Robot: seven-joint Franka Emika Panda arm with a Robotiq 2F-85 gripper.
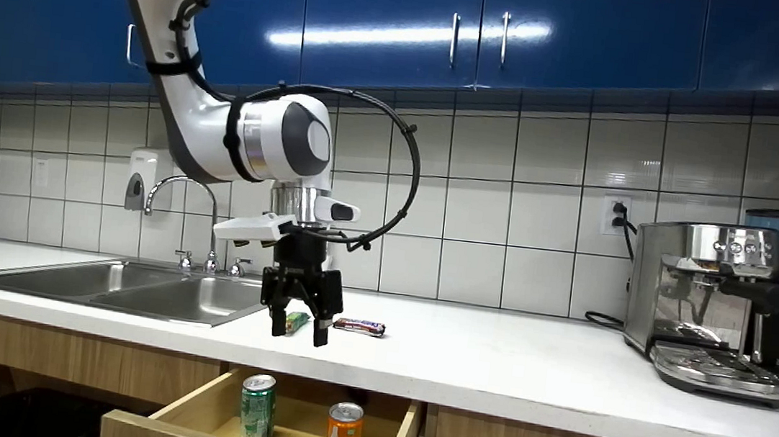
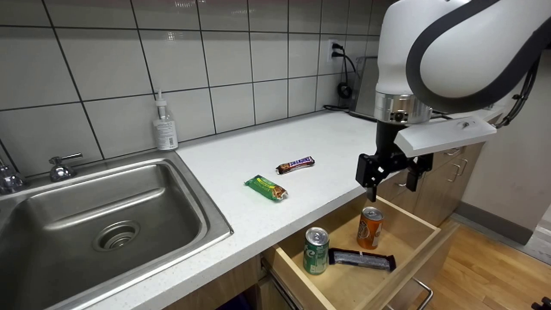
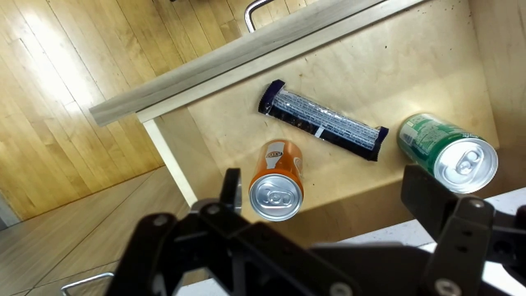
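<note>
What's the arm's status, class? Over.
Black two-fingered hand open, empty. Orange metal can upright in open wooden drawer. Green metal can, long dark-wrapped bar nearby, possibly in the way.

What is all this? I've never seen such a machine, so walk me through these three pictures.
The white machine is a robot arm. At its end is a black two-fingered gripper, which serves as its hand. Two pictures come from cameras standing outside the robot; the third comes from a camera on its wrist, looking down past the fingers into an open wooden drawer. In that drawer stand an orange can and a green can, with a dark-wrapped bar lying by them. On the white counter, beside the sink, lie a green-wrapped bar and a Snickers bar. The gripper hangs above the drawer with its fingers spread and nothing between them: it holds nothing.
</note>
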